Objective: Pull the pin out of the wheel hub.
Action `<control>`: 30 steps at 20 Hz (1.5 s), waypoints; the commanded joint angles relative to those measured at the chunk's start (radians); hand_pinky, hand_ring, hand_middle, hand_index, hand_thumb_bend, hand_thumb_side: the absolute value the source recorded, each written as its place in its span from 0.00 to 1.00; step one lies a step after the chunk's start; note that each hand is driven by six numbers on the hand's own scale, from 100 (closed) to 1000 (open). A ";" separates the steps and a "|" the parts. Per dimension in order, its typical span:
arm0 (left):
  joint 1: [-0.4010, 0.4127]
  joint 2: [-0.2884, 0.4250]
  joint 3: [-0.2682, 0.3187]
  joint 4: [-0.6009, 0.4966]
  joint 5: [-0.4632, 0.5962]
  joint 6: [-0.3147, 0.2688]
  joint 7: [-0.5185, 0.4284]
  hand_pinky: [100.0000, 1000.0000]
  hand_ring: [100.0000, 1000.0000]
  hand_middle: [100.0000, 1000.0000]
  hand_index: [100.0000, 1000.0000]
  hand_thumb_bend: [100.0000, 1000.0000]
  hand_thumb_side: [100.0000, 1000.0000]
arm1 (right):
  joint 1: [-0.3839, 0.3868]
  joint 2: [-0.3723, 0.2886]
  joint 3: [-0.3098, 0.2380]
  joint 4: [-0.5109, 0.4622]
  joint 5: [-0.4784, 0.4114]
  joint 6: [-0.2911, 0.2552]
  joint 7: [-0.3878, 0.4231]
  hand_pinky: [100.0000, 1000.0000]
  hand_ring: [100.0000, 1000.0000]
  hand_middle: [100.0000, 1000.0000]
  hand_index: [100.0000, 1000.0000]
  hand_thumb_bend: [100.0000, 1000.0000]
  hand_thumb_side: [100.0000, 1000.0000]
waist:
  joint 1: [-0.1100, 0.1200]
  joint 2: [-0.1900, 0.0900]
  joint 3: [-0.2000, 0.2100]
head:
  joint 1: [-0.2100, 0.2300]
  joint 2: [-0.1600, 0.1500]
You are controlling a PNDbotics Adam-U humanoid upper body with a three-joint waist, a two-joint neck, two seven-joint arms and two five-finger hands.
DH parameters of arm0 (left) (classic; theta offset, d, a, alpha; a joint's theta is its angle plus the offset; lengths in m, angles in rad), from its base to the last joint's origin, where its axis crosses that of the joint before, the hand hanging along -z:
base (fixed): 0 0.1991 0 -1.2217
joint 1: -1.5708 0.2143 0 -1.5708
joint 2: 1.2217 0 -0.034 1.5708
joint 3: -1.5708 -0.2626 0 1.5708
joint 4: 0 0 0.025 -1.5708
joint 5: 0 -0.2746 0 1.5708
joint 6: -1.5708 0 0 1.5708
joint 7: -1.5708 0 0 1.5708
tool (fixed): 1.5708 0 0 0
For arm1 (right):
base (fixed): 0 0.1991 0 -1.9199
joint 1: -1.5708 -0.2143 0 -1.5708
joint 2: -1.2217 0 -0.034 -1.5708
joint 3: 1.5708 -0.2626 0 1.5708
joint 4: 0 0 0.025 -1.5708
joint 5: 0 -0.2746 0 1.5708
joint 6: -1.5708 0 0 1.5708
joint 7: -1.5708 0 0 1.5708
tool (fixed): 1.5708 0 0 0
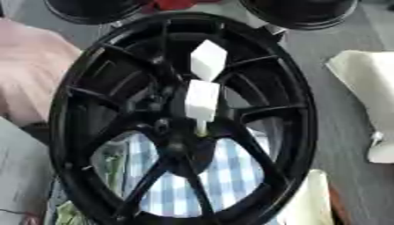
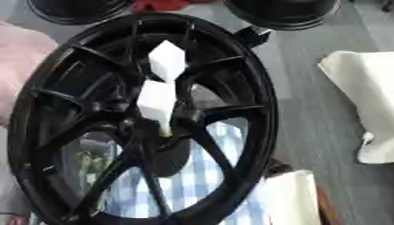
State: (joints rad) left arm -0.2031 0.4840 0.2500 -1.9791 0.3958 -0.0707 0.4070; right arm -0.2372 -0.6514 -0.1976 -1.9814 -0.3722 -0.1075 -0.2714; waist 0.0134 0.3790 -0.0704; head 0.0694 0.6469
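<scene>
One black wheel (image 1: 85, 101) fills the view; its lower rim is cut off. Two white blocks (image 1: 208, 59) (upper one tilted) stand stacked at the hub (image 1: 173, 140), a pale pin (image 1: 202, 127) below them. No hand shows; finger state cannot be told. Checked cloth (image 1: 223, 176) shows between spokes.

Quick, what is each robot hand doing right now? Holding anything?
Left robot hand: not in view, so it cannot be told.
Right robot hand: not in view either; only the black wheel shows.
</scene>
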 commanded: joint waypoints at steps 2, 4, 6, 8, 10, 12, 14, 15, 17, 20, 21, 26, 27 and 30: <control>-0.004 0.017 0.004 -0.019 0.005 -0.003 0.000 0.73 0.73 0.62 0.73 0.15 0.74 | -0.005 -0.022 -0.015 -0.019 -0.002 -0.001 -0.001 0.86 0.72 0.62 0.71 0.00 0.59 | 0.000 -0.017 -0.001 | 0.004 -0.015; -0.004 0.017 0.004 -0.019 0.004 -0.003 -0.001 0.73 0.73 0.62 0.73 0.15 0.74 | -0.009 -0.032 -0.015 -0.019 0.000 -0.002 0.000 0.86 0.72 0.62 0.71 0.00 0.57 | 0.000 -0.017 -0.001 | 0.005 -0.013; -0.003 0.019 0.004 -0.019 0.003 -0.003 -0.001 0.73 0.73 0.62 0.73 0.15 0.74 | -0.019 -0.067 -0.012 -0.019 0.007 -0.007 0.008 0.85 0.73 0.63 0.71 0.00 0.53 | -0.001 -0.019 -0.001 | 0.005 -0.011; -0.002 0.022 0.004 -0.019 0.002 -0.003 -0.001 0.73 0.73 0.62 0.73 0.15 0.74 | -0.028 -0.115 -0.006 -0.019 0.022 -0.012 0.027 0.85 0.73 0.63 0.72 0.00 0.49 | -0.002 -0.019 0.000 | 0.005 -0.011; 0.000 0.024 0.004 -0.020 0.001 -0.002 0.000 0.73 0.73 0.62 0.73 0.15 0.74 | -0.036 -0.178 0.002 -0.019 0.057 -0.015 0.057 0.84 0.74 0.64 0.72 0.00 0.43 | -0.004 -0.020 0.000 | 0.006 -0.010; 0.001 0.029 0.003 -0.020 0.000 -0.002 0.000 0.73 0.73 0.62 0.73 0.15 0.74 | -0.055 -0.251 0.007 -0.019 0.107 -0.023 0.092 0.83 0.74 0.65 0.73 0.00 0.35 | -0.007 -0.021 0.000 | 0.008 -0.008; 0.002 0.033 0.003 -0.021 -0.002 -0.001 -0.001 0.73 0.73 0.62 0.73 0.15 0.74 | -0.081 -0.322 0.014 -0.019 0.145 -0.034 0.121 0.82 0.74 0.65 0.73 0.00 0.28 | -0.010 -0.022 -0.001 | 0.009 -0.007; 0.001 0.036 0.002 -0.021 -0.002 -0.001 -0.001 0.73 0.73 0.62 0.73 0.15 0.74 | -0.097 -0.360 0.020 -0.019 0.159 -0.041 0.137 0.82 0.75 0.65 0.74 0.00 0.25 | -0.012 -0.022 -0.002 | 0.009 -0.007; 0.002 0.040 0.001 -0.021 -0.004 -0.001 -0.002 0.73 0.73 0.62 0.73 0.15 0.74 | -0.127 -0.427 0.031 -0.019 0.176 -0.055 0.170 0.81 0.75 0.66 0.74 0.00 0.22 | -0.016 -0.022 -0.001 | 0.009 -0.008; 0.005 0.045 0.000 -0.021 -0.005 0.001 -0.003 0.73 0.73 0.62 0.73 0.15 0.74 | -0.171 -0.518 0.054 -0.019 0.189 -0.076 0.232 0.81 0.75 0.66 0.75 0.00 0.19 | -0.023 -0.020 0.001 | 0.009 -0.012; 0.005 0.046 0.000 -0.021 -0.006 0.001 -0.003 0.73 0.73 0.62 0.73 0.15 0.74 | -0.186 -0.546 0.063 -0.019 0.192 -0.081 0.259 0.81 0.76 0.67 0.75 0.00 0.19 | -0.025 -0.019 0.002 | 0.009 -0.012; 0.003 0.052 0.000 -0.021 -0.008 -0.001 -0.003 0.73 0.73 0.62 0.73 0.14 0.75 | -0.266 -0.643 0.111 -0.019 0.199 -0.103 0.409 0.81 0.78 0.69 0.76 0.00 0.22 | -0.037 -0.009 0.012 | 0.008 -0.019; 0.002 0.054 -0.001 -0.021 -0.008 -0.001 -0.004 0.73 0.73 0.62 0.73 0.14 0.75 | -0.284 -0.654 0.122 -0.019 0.198 -0.106 0.437 0.81 0.78 0.70 0.77 0.00 0.23 | -0.039 -0.007 0.015 | 0.006 -0.021; -0.003 0.058 -0.003 -0.021 -0.008 -0.001 -0.007 0.73 0.73 0.62 0.73 0.14 0.75 | -0.335 -0.677 0.163 -0.019 0.200 -0.115 0.519 0.81 0.79 0.70 0.77 0.00 0.25 | -0.047 -0.002 0.023 | 0.001 -0.025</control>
State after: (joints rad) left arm -0.1977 0.5059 0.2438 -1.9795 0.3898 -0.0707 0.4053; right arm -0.5588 -1.2761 -0.0367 -1.9884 -0.1772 -0.2180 0.2169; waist -0.0339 0.3935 -0.0467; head 0.0736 0.6362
